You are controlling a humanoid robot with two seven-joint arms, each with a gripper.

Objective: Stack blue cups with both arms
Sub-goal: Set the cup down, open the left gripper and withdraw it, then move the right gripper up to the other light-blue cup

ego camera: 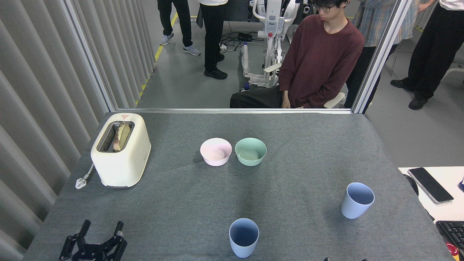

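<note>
pale blue cups stand upright and well apart on the grey table (297, 145): near cup (243, 237), right cup (357, 200). left gripper (102, 230) spread, empty. toaster (120, 149) red mark unreadable, perhaps a logo.
</note>
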